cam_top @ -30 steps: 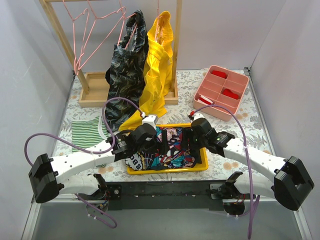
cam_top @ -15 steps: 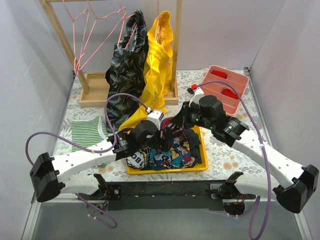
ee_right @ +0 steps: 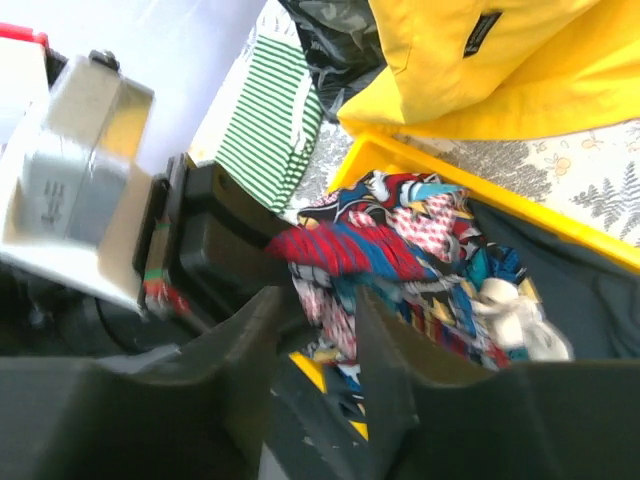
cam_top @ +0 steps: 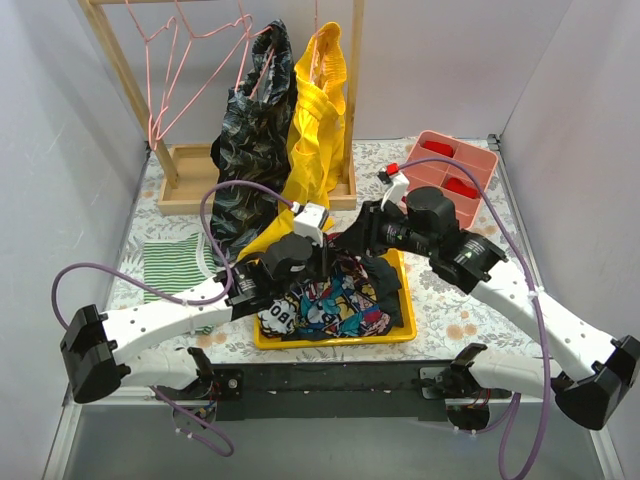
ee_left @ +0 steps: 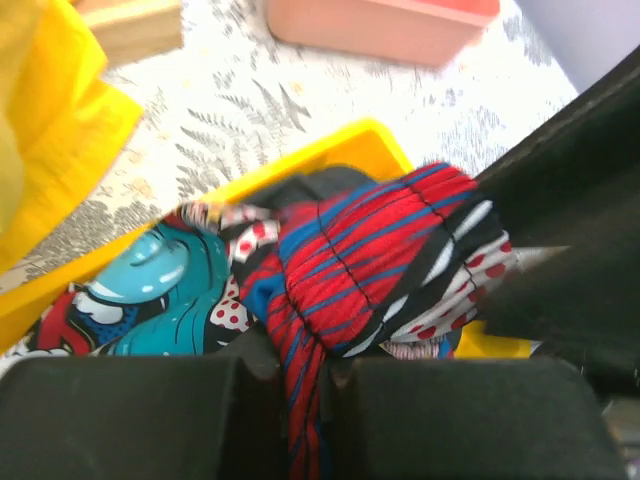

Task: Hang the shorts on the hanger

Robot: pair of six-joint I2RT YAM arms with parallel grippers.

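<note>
The shorts (cam_top: 335, 305) sit in yellow tray (cam_top: 340, 341); left gripper (ee_left: 300, 370) clamped on them; right gripper (ee_right: 315, 310) we cannot tell; pink bin (cam_top: 432, 222) holds red items (cam_top: 460, 186).

top view: fingertips of left gripper hidden under its own wrist body, fingers of right gripper visible; both arms cover the far half of the shorts (cam_top: 335, 305) and the far rim of the yellow tray (cam_top: 335, 342). wooden rack (cam_top: 122, 70) and pink hangers (cam_top: 151, 100) cut off at the far edge. red bits (cam_top: 461, 186) in the pink box (cam_top: 425, 222) too small to tell. left wrist: shorts run off the bottom edge.
</note>
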